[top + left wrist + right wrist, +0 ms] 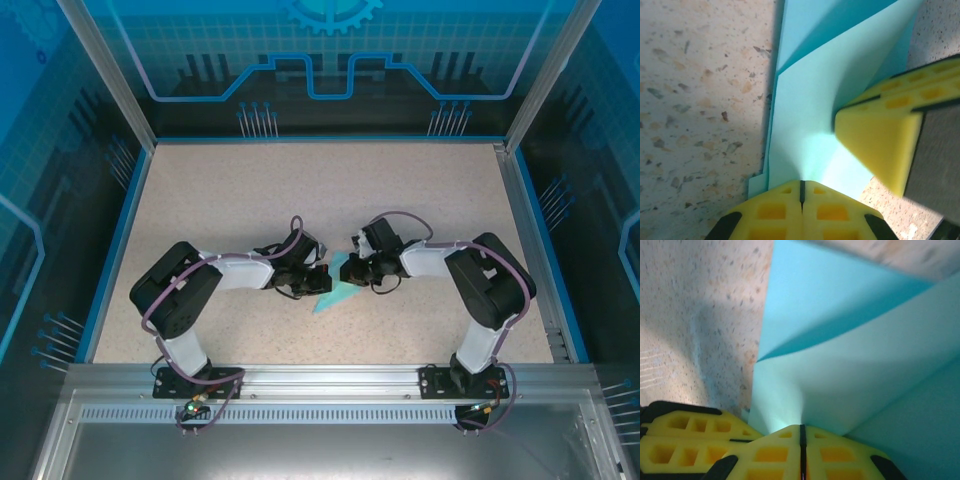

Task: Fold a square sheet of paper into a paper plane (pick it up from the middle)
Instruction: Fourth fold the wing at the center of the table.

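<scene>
When read left to right across the top view, starts with the left gripper (pixel 312 276) at mid-table, low over the speckled table (pixel 200 200), then the right gripper (pixel 352 270), tip to tip with it. Leaves just a pale cyan wedge of the sheet of paper (pixel 332 296) showing beneath the 2 of them (the rest hidden under the fingers). In the left wrist view, finds the left gripper (pixel 801 192) with yellow fingers (pixel 770 212) pressed together, no gap, nipping the near edge of the sheet (pixel 805 125). Shows that sheet partly folded: 1 lighter flap over a darker layer, a crease slanting across. Puts 1 yellow finger (pixel 880 145) of the right gripper against the sheet from the right. In the right wrist view, finds the right gripper (pixel 801 432) likewise shut, its fingertips on the folded flap (pixel 840 375), with fingers (pixel 685 440) of the left gripper just beside, at lower left. Cannot tell whether the sheet rests on the table or hangs just clear of it.
</scene>
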{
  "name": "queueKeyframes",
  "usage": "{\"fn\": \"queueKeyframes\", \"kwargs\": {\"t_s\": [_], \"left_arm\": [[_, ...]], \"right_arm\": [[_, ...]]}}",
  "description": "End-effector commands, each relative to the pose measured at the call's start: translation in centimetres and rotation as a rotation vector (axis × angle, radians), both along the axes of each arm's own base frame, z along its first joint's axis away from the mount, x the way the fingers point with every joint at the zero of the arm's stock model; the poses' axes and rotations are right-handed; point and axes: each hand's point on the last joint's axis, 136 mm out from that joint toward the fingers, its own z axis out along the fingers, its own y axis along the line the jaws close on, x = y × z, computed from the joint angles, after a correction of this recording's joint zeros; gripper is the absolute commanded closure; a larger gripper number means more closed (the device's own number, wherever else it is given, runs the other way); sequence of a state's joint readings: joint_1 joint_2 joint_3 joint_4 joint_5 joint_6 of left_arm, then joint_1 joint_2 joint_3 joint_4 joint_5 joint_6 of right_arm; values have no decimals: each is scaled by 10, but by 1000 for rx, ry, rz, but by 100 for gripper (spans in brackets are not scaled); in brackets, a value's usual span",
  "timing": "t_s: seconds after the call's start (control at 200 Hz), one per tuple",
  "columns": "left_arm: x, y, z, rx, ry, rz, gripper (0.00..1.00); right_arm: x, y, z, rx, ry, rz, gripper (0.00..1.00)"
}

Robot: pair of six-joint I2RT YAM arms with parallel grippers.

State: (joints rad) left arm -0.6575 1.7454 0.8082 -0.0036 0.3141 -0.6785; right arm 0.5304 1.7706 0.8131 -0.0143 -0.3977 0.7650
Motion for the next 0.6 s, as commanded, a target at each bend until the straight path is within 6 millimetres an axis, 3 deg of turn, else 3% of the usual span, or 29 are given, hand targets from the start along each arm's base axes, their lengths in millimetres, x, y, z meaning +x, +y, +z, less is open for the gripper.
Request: {"fn": "queueKeyframes", "kwargs": {"t_s": [0.0,0.14,0.31,0.44,0.595], "left_arm": [[-32,35,-35,157,116,8,100],[-32,34,-34,153,115,3,100],[-30,32,-33,146,112,5,100],[-29,32,-33,147,113,7,100],[-29,32,-33,151,115,9,100]], "right_arm": [[27,-35,-9,-112,-37,-103,91],[36,-24,20,-72,-123,-59,90],[15,7,52,36,-206,42,90],[-3,22,47,37,-187,100,90],[-7,24,26,10,-129,114,90]]}}
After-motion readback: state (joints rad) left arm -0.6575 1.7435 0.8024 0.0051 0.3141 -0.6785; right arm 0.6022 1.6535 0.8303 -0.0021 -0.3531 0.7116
